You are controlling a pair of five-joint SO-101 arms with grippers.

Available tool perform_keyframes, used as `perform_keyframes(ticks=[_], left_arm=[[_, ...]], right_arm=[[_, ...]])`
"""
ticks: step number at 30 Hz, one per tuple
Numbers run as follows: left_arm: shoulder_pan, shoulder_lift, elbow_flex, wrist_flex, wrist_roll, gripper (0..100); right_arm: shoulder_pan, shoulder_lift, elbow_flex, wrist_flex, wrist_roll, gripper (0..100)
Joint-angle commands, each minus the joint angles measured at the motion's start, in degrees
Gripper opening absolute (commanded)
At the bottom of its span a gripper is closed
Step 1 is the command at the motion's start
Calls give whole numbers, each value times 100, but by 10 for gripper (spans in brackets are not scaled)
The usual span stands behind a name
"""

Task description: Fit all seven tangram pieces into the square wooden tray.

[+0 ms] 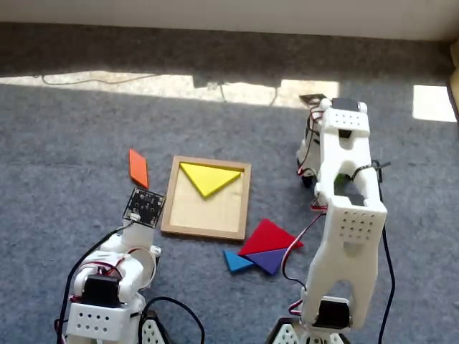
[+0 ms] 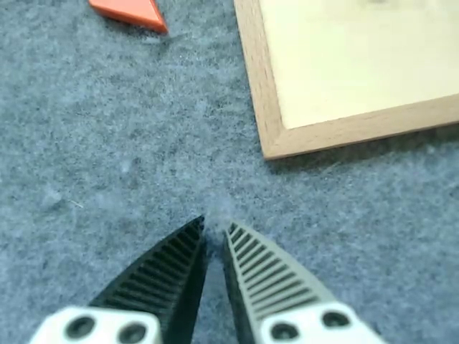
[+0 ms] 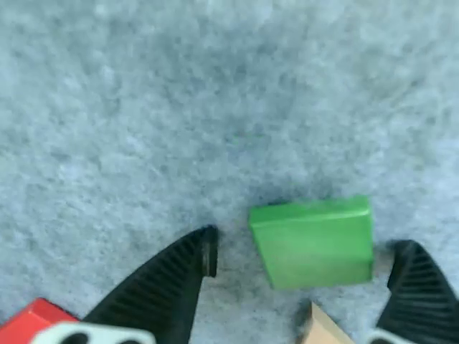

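One wooden tray [image 1: 169,197] on grey carpet [image 1: 72,129]; sunlit strip [image 1: 107,84] behind.

The high view looks down over the bench [image 1: 64,129]; both wrist views face it closely, the left sharing the tray [image 2: 251,79] corner.

left arm [image 1: 118,276] and right arm [image 1: 349,229] are white plastic, with black motors, red cables, ribbed dark claw fingers [image 2: 161,276].
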Motion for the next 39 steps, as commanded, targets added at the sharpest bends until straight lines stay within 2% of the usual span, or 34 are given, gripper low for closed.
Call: perform_keyframes(ticks=[1, 5, 8, 10, 13, 17, 21, 25, 29, 34, 39], left_arm=[[75, -119, 119, -9, 53, 6], [75, -119, 119, -9, 53, 6], [75, -119, 119, -9, 53, 6], [75, -119, 119, -9, 53, 6], [75, -119, 119, -9, 53, 6], [75, -119, 119, -9, 53, 6], [75, -119, 119, -9, 53, 6], [75, -119, 119, -9, 53, 6], [75, -119, 119, -9, 53, 6], [75, -119, 119, -9, 53, 6], [75, -119, 119, -9, 53, 6]], right_arm=[[163, 40, -462, -40, 53, 276], [171, 31, -664, 259, 149, 94], [57, 22, -1165, 963, 519, 19], [31, 22, -1578, 1323, 527, 14], [40, -171, -1982, 1314, 527, 14], [-92, -752, -1622, 1314, 281, 14], [-637, -1666, -637, 1314, 0, 14], [-1525, -2633, 347, 1279, -571, 14], [-2527, -3196, 954, 699, -1433, 14], [-3662, -3292, 1569, -444, -2163, 14], [-4347, -3292, 2352, -1938, -2637, 14]])
